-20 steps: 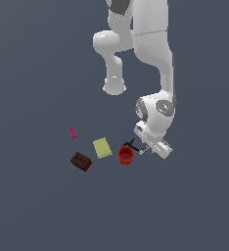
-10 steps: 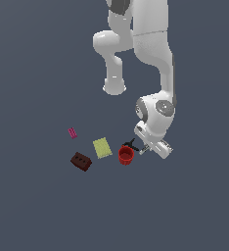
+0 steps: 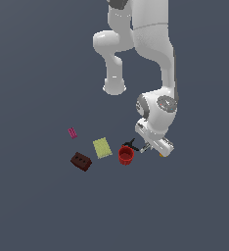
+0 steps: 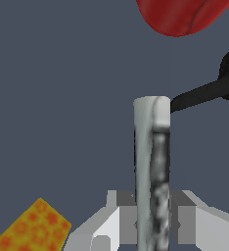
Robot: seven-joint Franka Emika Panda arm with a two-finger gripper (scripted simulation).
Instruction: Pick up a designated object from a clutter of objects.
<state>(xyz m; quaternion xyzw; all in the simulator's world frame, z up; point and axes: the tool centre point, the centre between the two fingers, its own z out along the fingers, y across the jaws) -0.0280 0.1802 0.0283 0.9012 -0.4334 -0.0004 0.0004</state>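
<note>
While the exterior view hides it, the wrist view shows the pincer (image 4: 153,223) clenched on the grey stick (image 4: 153,162).

Red cup (image 4: 182,14), yellow block (image 4: 31,228) cut by wrist-view edges; tool (image 3: 145,148) hidden in ext. view.

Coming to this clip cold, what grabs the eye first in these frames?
The big white robot arm fills the upper exterior view, its gripper low beside the round red cup. In the wrist view a slender grey-white stick stands between the fingers. The flat yellow-green pad, dark brown brick and small pink piece lie scattered toward the exterior view's left.
</note>
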